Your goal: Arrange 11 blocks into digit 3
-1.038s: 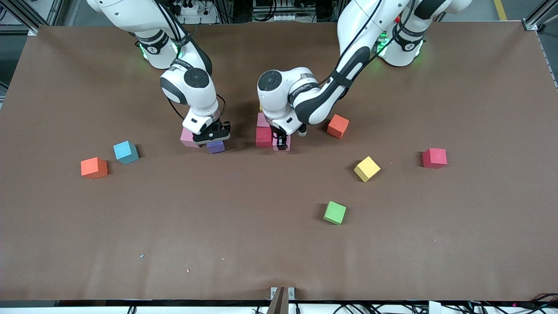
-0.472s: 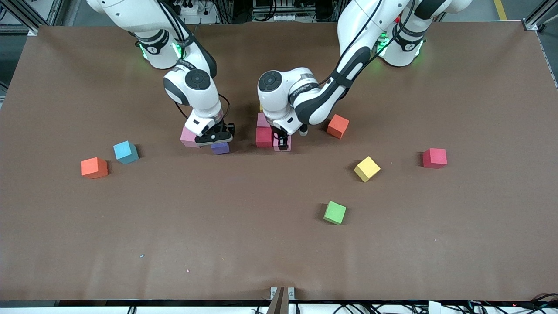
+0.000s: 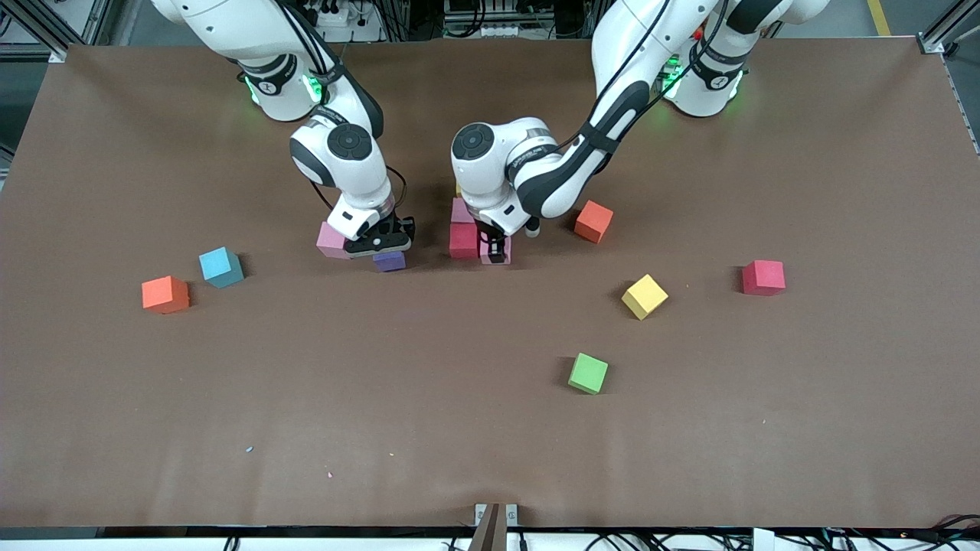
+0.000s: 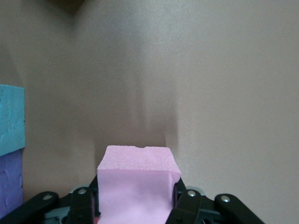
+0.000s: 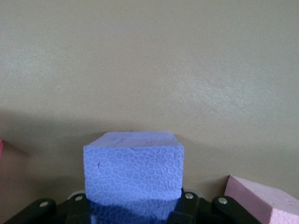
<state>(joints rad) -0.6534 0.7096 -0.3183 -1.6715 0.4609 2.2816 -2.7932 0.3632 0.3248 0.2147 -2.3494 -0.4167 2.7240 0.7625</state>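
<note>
The right pincer point(image 3: 380, 246) grips a purple block point(image 3: 390, 262) low over the surface point(image 3: 490, 428), just beside a pink block point(image 3: 331, 239). The left pincer point(image 3: 494, 249) is clamped on another pink block point(image 3: 496, 258), touching a red block point(image 3: 462, 240) in the started figure near the middle.

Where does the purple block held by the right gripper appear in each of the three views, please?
Front view: the purple block shows just under the right gripper, beside a pink block.
Right wrist view: the purple block sits between the fingers, large in the foreground.
Left wrist view: not in it, as far as I can tell.
Shared landmark: that pink block also shows at the edge of the right wrist view.
</note>
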